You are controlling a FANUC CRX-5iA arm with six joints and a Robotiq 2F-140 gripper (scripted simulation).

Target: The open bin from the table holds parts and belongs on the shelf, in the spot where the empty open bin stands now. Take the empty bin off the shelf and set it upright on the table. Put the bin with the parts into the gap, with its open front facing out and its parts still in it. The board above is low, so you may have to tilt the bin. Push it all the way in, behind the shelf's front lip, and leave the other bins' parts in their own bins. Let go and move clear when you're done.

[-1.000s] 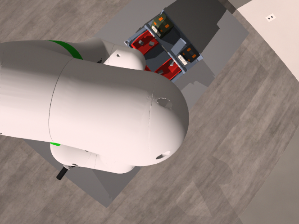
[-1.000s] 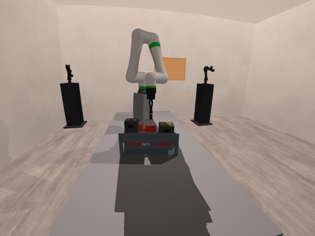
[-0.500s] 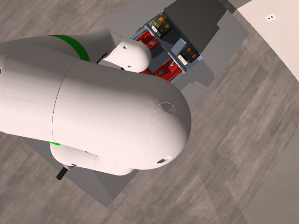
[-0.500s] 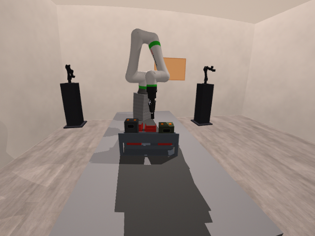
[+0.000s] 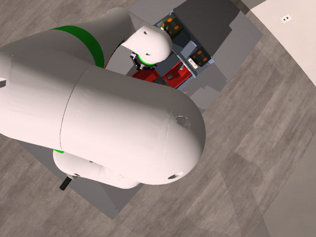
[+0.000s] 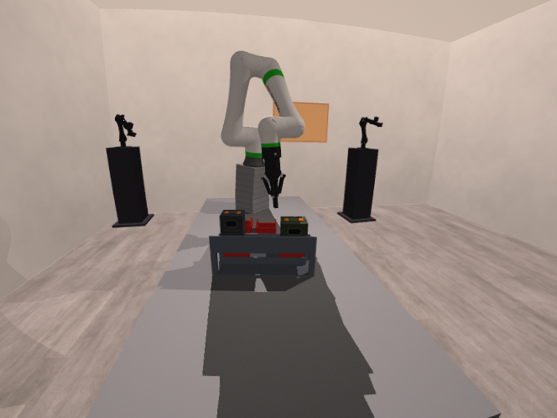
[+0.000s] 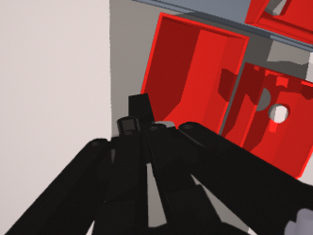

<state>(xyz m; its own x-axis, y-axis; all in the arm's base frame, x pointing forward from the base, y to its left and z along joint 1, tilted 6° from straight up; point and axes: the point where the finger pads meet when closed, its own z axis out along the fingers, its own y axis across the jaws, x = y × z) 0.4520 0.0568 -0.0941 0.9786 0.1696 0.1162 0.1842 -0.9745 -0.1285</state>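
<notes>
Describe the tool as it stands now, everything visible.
The tool is a matte black two-finger unit with jointed linkage bars. It is mounted under the white wrist, just below a green ring. It hangs nearly straight down over the table, on the far side of the shelf. Its fingertips are pressed together with nothing between them. The wrist view shows an empty red bin beneath it, apart from it; the tool appears to touch nothing.

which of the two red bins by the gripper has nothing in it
The bigger red bin just beyond the shut gripper shows only bare walls; the red bin right of it has parts inside.
</notes>
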